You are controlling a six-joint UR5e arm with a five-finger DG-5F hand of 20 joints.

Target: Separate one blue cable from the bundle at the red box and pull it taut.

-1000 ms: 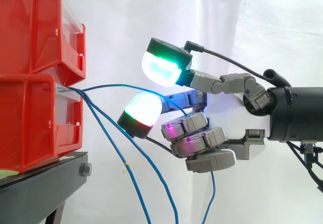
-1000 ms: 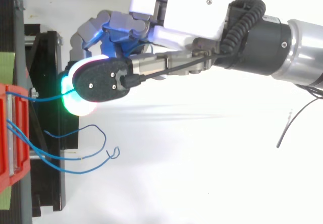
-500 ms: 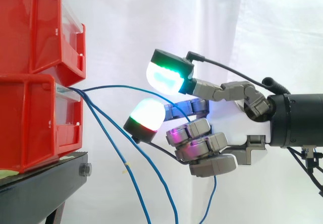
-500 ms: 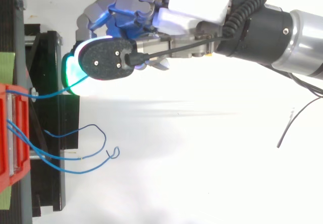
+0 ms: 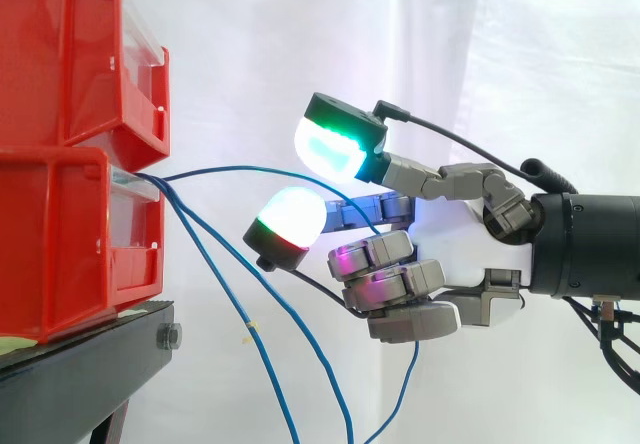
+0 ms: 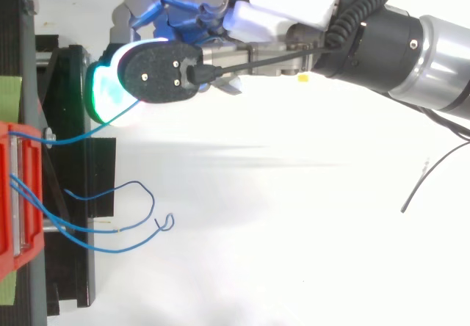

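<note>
Side view: hand (image 5: 450,254) curled round one blue cable (image 5: 235,170) from red box (image 5: 60,244); other cables (image 6: 131,184) droop beside black stand (image 5: 90,364).

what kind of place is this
Probably a robotics lab test bench: a white curtain backdrop, red bins stacked on a black stand, and a robot hand curled on a blue cable.

Black stand (image 5: 85,366), red bins (image 5: 60,239) atop — stacked (two)

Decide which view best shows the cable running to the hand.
Side view: the cable arcs from the lower bin into the curled hand and hangs out below. The top view shows a short stretch before the hand covers it.
</note>
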